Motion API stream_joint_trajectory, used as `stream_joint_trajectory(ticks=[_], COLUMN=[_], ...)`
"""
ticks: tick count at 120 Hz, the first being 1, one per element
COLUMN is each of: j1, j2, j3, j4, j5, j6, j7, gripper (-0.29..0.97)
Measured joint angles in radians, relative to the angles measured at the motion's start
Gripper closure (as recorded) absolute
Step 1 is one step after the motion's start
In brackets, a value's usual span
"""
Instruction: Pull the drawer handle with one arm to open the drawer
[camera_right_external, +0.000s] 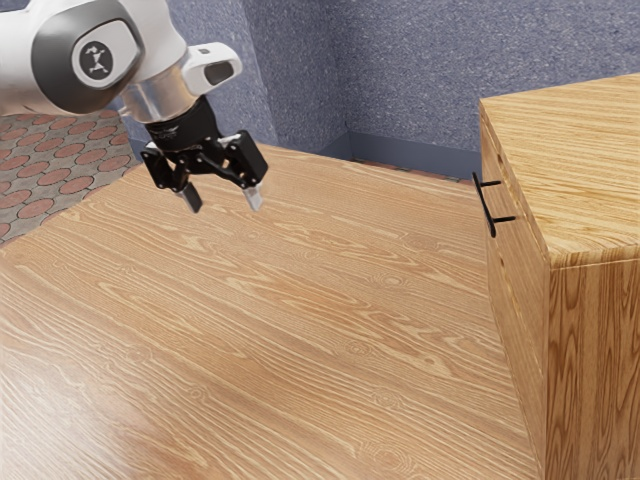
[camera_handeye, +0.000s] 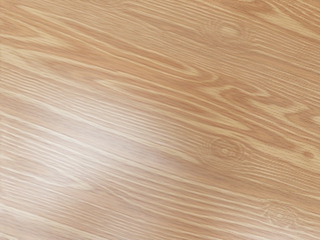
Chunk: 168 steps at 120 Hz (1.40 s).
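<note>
— Drawer handle (camera_right_external: 490, 205): where does it sit?

— On the front of the wooden cabinet (camera_right_external: 570, 160), high up near its top edge. The cabinet stands at the tabletop's (camera_right_external: 300, 330) edge on the exterior view's right. The handle is a thin black bar, upright, held off the wood by two short posts.

— And the drawer (camera_right_external: 512, 275) itself?

— Its front looks flush, with no gap showing, so it is probably not yet open.

— How will the handle behave?

— Most likely stiff and hard. It is too thin to give much contact, so it may slip if gripped near an end. The middle of the bar, between the posts, looks the best hold, with one finger behind it. The drawer is probably wooden and heavy, so a straight, steady pull away from the cabinet should suit it.

— Where is the gripper (camera_right_external: 223, 200)?

— Above the tabletop near its far edge, well apart from the handle, toward the exterior view's left. Its fingers (camera_right_external: 192, 200) stand apart, pointing down, with nothing between them. The wrist view shows bare wood grain (camera_handeye: 160, 120) beneath the hand.

— So the reach has yet to be made?

— It seems so.
</note>
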Motion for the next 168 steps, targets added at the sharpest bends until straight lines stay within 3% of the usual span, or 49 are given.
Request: stream_joint_trajectory(ticks=[22, 35, 46, 66, 87, 136, 155, 168], j1=[0.020, 0.027, 0.016, -0.028, -0.039, -0.035, -0.009, -0.008], j2=[0.003, -0.021, -0.055, -0.039, 0.040, 0.071, 0.079, 0.088], j3=[-0.001, -0.008, -0.020, -0.021, -0.025, -0.076, -0.082, -0.113], j4=[0.009, 0.246, 0.311, 0.316, 0.283, 0.225, 0.141, 0.133], j5=[-0.003, 0.026, 0.029, -0.079, -0.165, -0.193, -0.327, -0.378], j6=[-0.003, -0.096, -0.160, -0.211, -0.125, 0.000, 0.122, 0.192], j7=[-0.003, -0.028, -0.089, -0.209, -0.298, -0.472, -0.496, -0.510], gripper=[0.00, 0.00, 0.00, 0.00, 0.00, 0.01, 0.13, 0.20])
